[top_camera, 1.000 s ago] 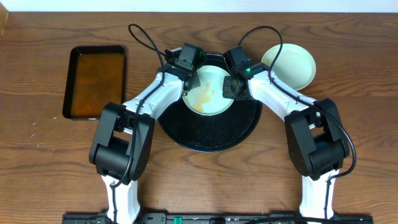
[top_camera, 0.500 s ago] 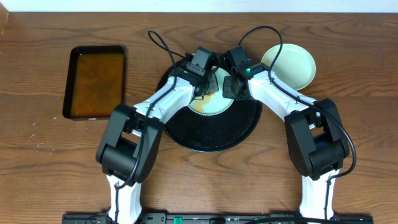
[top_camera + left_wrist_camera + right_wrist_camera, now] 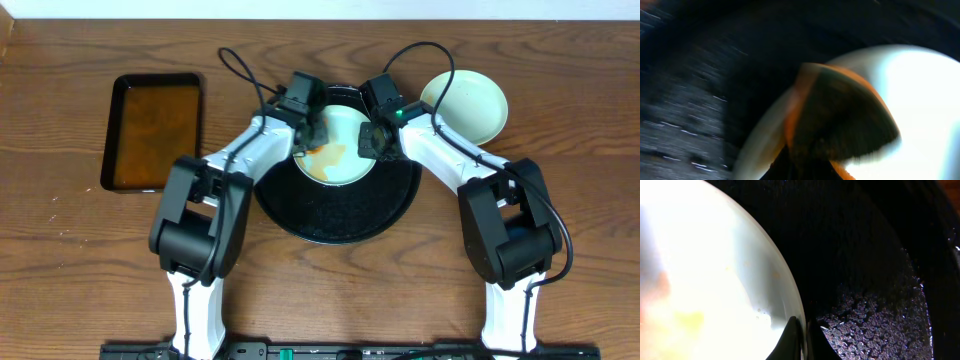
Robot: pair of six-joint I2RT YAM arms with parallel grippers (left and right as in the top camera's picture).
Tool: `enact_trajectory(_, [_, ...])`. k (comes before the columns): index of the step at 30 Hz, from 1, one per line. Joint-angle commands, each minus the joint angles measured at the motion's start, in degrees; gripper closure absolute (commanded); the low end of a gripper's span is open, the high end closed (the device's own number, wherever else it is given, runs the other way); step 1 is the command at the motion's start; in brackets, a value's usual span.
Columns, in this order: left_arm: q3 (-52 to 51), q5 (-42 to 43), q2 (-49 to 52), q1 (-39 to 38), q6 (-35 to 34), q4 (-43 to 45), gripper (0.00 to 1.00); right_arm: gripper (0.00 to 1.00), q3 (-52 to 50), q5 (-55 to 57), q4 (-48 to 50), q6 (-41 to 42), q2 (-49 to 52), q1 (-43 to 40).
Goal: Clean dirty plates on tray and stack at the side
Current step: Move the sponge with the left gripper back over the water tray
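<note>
A pale mint plate (image 3: 338, 152) smeared with orange-brown sauce lies at the back of the round black tray (image 3: 340, 215). My right gripper (image 3: 372, 140) is shut on the plate's right rim; in the right wrist view its fingers (image 3: 802, 335) pinch the edge of the plate (image 3: 715, 270) above the wet tray (image 3: 875, 280). My left gripper (image 3: 312, 135) is at the plate's left edge, shut on a dark wiping pad (image 3: 840, 115) with orange-stained edges. The pad is pressed onto the plate (image 3: 925, 95). The left wrist view is blurred.
A pale yellow plate (image 3: 465, 103) sits on the wooden table just right of the tray, behind my right arm. A rectangular black pan of brownish liquid (image 3: 155, 130) stands at the far left.
My left gripper swept partway across the plate with the pad, then came back to the plate's left edge. The right gripper has held still on the rim.
</note>
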Motion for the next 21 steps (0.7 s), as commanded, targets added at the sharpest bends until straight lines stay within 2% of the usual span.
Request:
enact_trajectory(1, [-0.5,-13.6,0.5,2.8,5.2,-0.7,0.92,0.99,-0.8,4.7,-1.3,0.3,1.8,0.1])
enact_trajectory(6, [-0.4,-20.2,-3.3,3.4,9.2,-0.7,0.92,0.99,-0.8,4.7,-1.3,0.3,1.8,0.1])
enact_trajectory(11, [-0.4,-20.2,-10.0,3.3,9.0,-1.0,0.92,0.99,-0.8,4.7,-1.2,0.3,1.8,0.1])
enact_trajectory(15, [-0.4,-19.7,-15.6,3.4,6.0,-3.5,0.92,0.99,-0.8,4.7,-1.2,0.2,1.8,0.1])
enact_trajectory(21, [-0.6,-19.7,-17.0,3.4,5.7,-7.1,0.92,0.99,-0.7,4.3,-0.8,-4.0,-1.5,0.1])
